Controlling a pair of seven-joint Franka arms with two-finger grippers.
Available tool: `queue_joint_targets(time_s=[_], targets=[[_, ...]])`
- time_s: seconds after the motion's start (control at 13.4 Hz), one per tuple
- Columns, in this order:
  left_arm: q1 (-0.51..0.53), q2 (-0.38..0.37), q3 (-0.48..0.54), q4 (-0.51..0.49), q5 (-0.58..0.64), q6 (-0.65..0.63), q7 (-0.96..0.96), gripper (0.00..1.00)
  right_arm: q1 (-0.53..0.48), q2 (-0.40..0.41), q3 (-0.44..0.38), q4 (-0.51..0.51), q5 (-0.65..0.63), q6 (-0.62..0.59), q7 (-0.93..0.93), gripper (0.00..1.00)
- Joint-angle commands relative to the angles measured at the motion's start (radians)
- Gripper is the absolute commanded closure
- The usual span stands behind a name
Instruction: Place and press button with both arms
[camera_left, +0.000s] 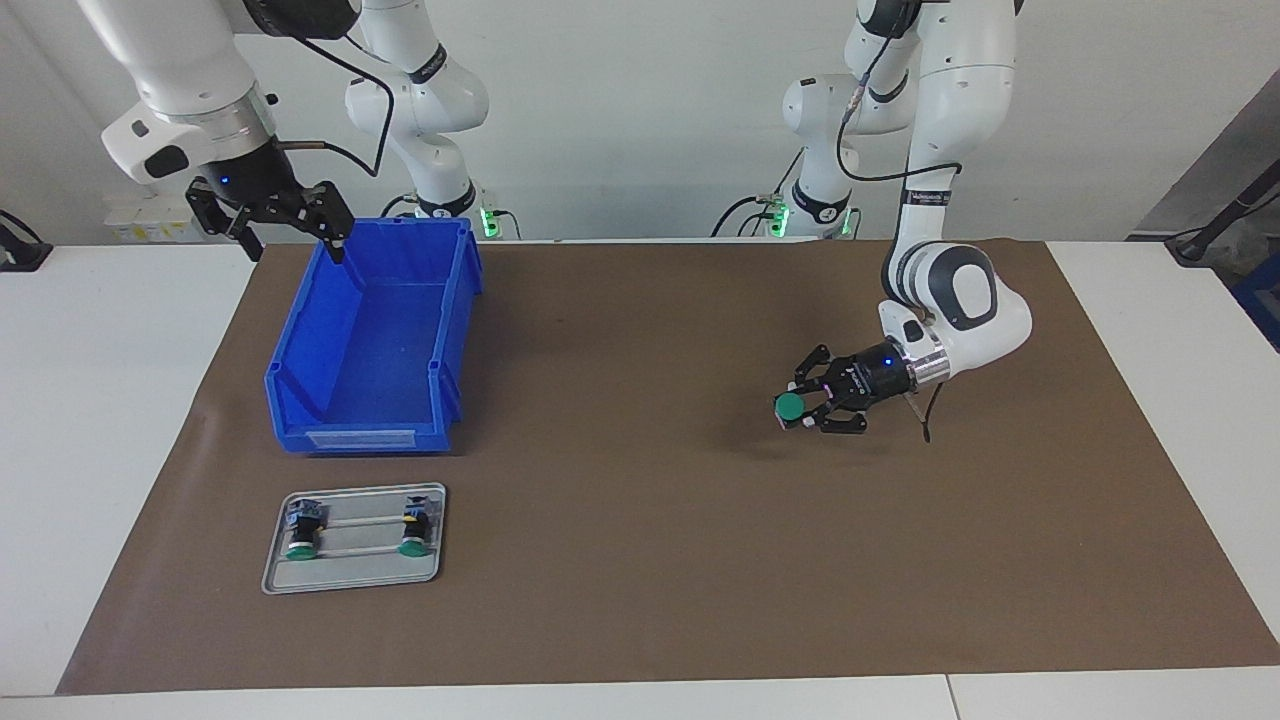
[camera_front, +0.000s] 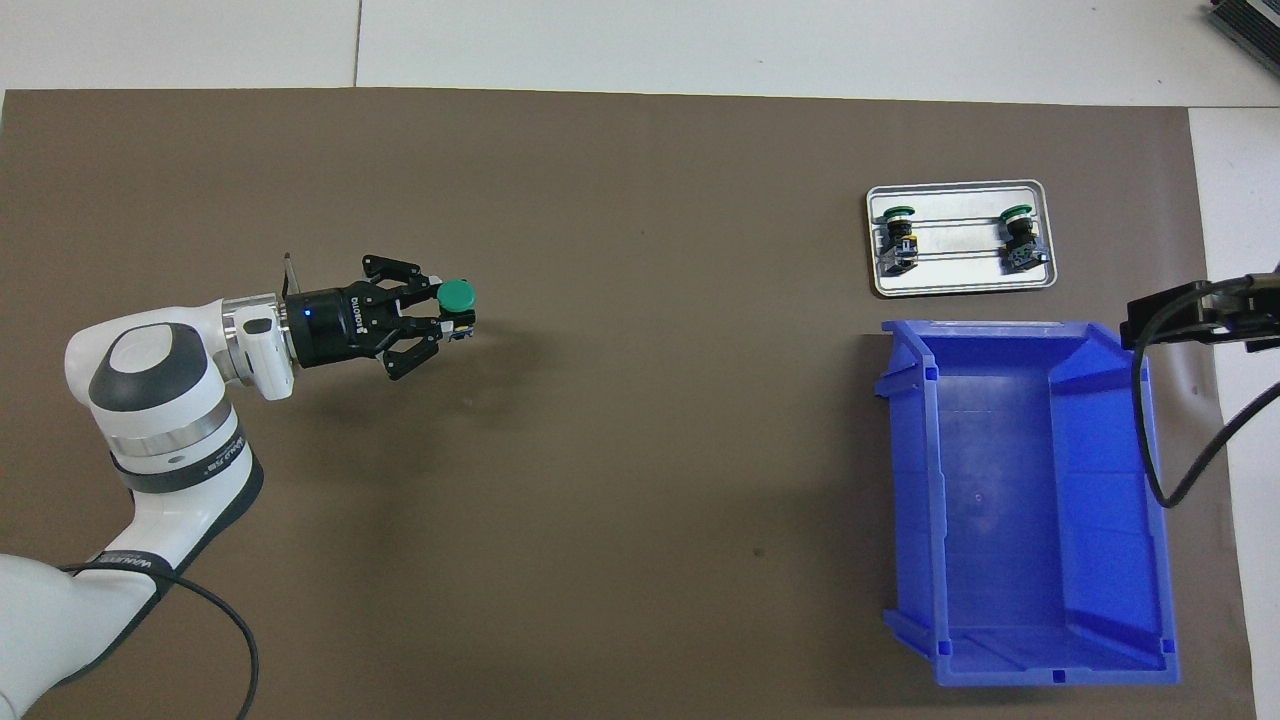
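Though label perhaps "ROBOTIQ", left pincer (camera_left: 800, 408) around button (camera_left: 790, 405).

Three small push-button switches with round green caps and black bodies are in view: one (camera_left: 790, 406) sits in a gripper's fingers above the mat, and two (camera_left: 302, 530) (camera_left: 414, 527) lie side by side on one shallow rectangular grey metal tray (camera_left: 352, 580). There is one open blue plastic storage bin (camera_left: 375, 425). One large brown mat (camera_left: 640, 560) covers one white table (camera_left: 120, 400). Two white jointed robot arms (camera_left: 955, 300) (camera_left: 180, 90) are present, each ending in one black two-finger gripper (camera_left: 805, 410) (camera_left: 290, 235).
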Motion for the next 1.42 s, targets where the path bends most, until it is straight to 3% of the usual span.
queue_joint_targets(time_s=[0.0,0.07,0.22,0.3,0.75,1.27,1.34], targets=[[-0.012,-0.019,0.004,-0.073,-0.056,0.017,0.092,0.79,-0.01,-0.02,0.012,-0.023,0.002,0.01,0.007,0.0],[-0.012,-0.019,0.004,-0.1,-0.064,0.009,0.143,0.8,-0.01,-0.02,0.012,-0.023,0.002,0.01,0.008,0.0],[0.018,0.08,0.004,-0.121,-0.107,-0.122,0.313,0.8,-0.01,-0.02,0.012,-0.023,0.002,0.01,0.007,0.0],[0.027,0.085,0.006,-0.118,-0.107,-0.133,0.334,0.82,-0.01,-0.02,0.012,-0.023,0.002,0.01,0.007,0.0],[0.049,0.067,0.006,-0.166,-0.11,-0.236,0.34,0.82,-0.01,-0.02,0.012,-0.023,0.002,0.01,0.008,0.0],[0.032,0.047,0.007,-0.25,-0.108,-0.241,0.414,0.8,-0.01,-0.02,0.012,-0.023,0.002,0.01,0.007,0.0],[0.03,0.045,0.009,-0.253,-0.107,-0.239,0.415,0.75,-0.01,-0.02,0.012,-0.023,0.002,0.01,0.007,0.0]])
